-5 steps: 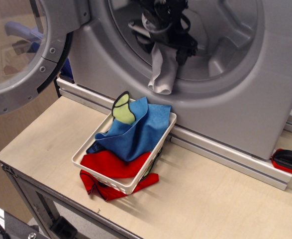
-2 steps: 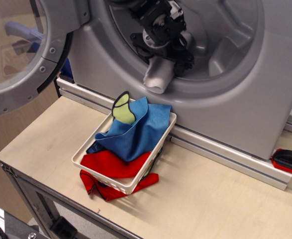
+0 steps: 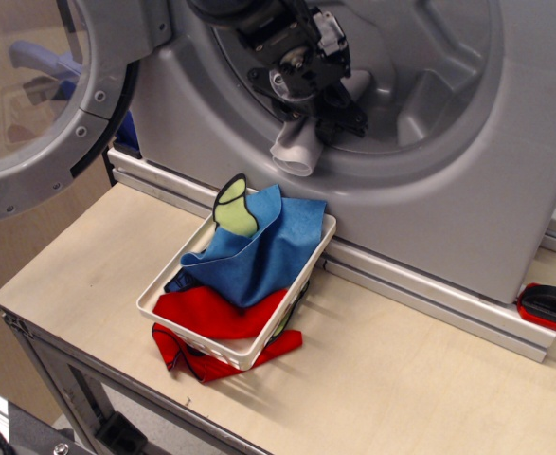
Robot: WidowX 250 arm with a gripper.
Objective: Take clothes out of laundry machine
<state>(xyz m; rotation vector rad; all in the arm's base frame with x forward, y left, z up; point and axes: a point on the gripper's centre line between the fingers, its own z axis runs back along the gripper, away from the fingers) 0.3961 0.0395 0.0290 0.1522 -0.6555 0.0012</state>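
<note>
Black gripper [image 3: 323, 106] fingers were clamped on the light grey cloth [image 3: 295, 152], which hung bunched at the lower rim of the drum opening of the laundry machine [image 3: 467, 190], above the white basket [image 3: 164, 315] holding blue cloth [image 3: 259, 251] and red cloth [image 3: 216, 318].

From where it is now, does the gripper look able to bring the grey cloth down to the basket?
Probably yes: the gripper holds the grey cloth at the drum opening, the door is swung aside, and the basket sits just below.
</note>
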